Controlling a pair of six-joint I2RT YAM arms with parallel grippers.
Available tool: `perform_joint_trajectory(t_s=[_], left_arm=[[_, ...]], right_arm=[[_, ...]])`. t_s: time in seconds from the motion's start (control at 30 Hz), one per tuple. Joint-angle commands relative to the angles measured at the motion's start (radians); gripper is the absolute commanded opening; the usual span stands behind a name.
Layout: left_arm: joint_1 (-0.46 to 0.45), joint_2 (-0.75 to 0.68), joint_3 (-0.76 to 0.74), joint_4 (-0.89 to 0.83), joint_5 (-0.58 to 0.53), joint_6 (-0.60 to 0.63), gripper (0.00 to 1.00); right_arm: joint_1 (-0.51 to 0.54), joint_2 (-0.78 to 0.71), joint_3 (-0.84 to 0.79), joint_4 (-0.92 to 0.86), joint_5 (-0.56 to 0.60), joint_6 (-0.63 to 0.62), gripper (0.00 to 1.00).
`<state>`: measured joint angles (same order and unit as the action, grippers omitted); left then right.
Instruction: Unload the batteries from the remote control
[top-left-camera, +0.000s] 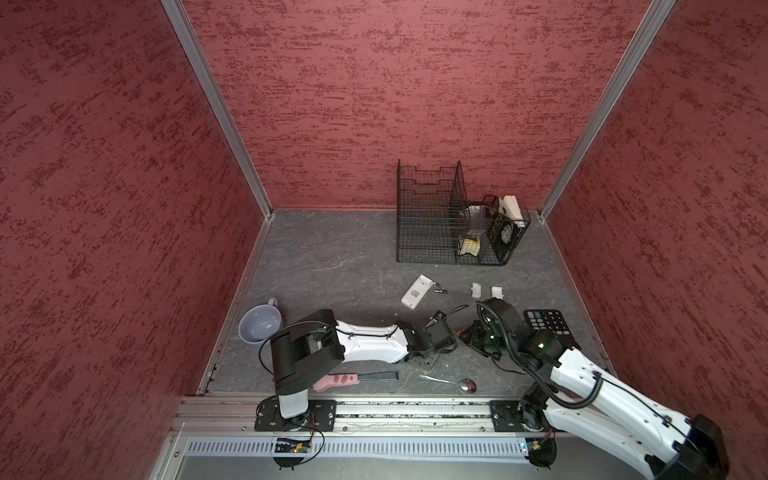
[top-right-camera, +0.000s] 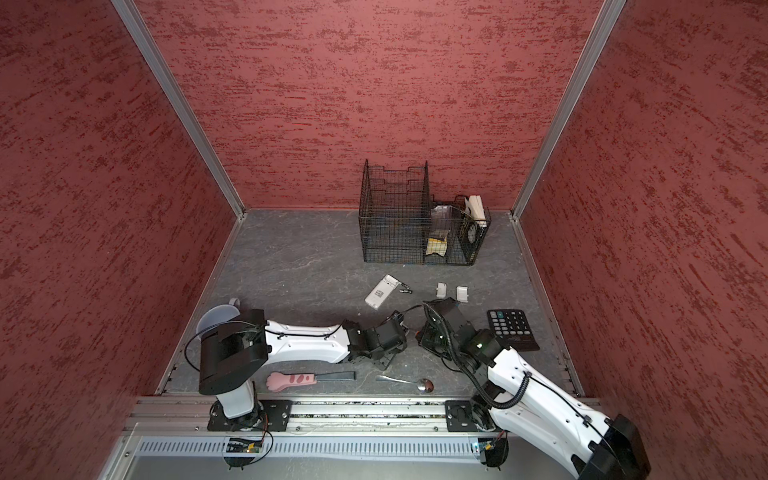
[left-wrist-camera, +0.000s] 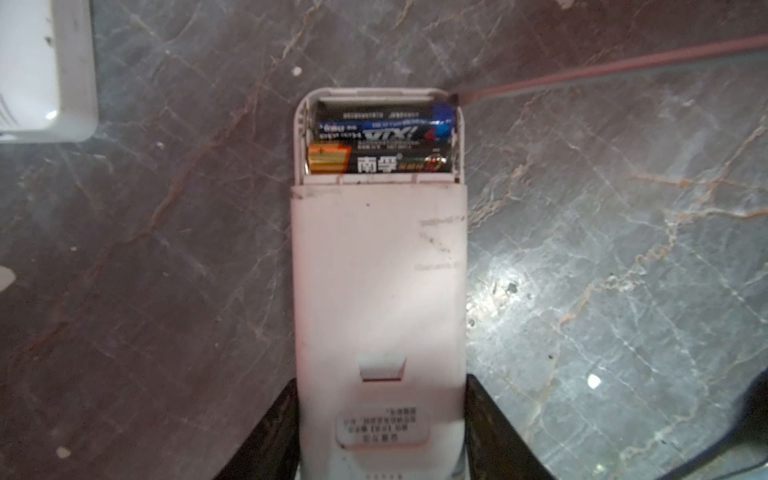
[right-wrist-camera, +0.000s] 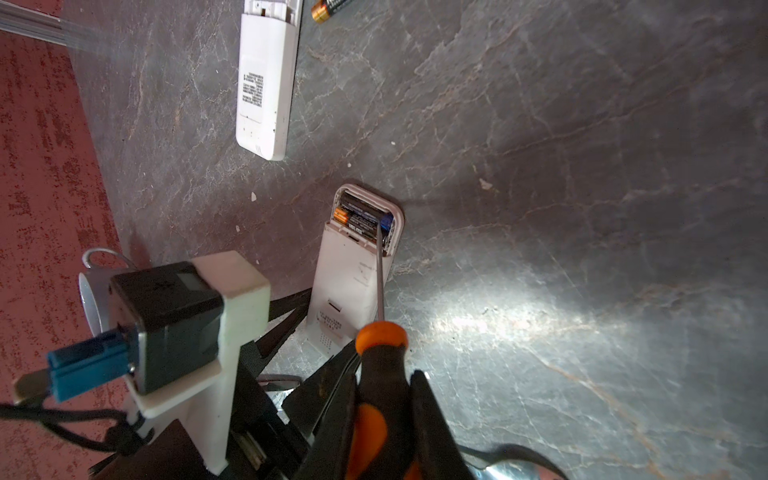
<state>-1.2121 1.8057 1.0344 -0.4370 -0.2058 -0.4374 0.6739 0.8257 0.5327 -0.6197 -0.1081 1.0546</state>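
Two batteries (left-wrist-camera: 380, 139) sit in the open bay of the remote (left-wrist-camera: 378, 291), which the left gripper (left-wrist-camera: 380, 432) clamps by its sides. The right gripper (right-wrist-camera: 384, 419) grips a screwdriver (right-wrist-camera: 380, 374), tip at the bay's corner: lever gently upward under the battery end, keeping the remote pinned flat

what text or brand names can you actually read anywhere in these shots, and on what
"南孚": on the battery with the orange end, in the open bay of the remote held by the left gripper.
Blue-banded battery: large upside-down logo, too blurred to spell out.
Sticker on the held remote: small rows, unreadable.
Label on the other remote lying on the table: too small.
Calculator keys: too small.
Right gripper holds the screwdriver; no text shows.
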Motion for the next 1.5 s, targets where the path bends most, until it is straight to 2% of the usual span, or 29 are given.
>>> perform_joint_trajectory(t_s=[0.0, 1.47], left_arm=[[-0.006, 0.071, -0.038, -0.084, 0.072, -0.020, 0.40], [-0.007, 0.080, -0.034, -0.086, 0.066, -0.030, 0.40]], right_arm=[[-0.006, -0.007, -0.014, 0.024, 0.005, 0.020, 0.00], [-0.007, -0.030, -0.057, 0.017, -0.008, 0.043, 0.00]])
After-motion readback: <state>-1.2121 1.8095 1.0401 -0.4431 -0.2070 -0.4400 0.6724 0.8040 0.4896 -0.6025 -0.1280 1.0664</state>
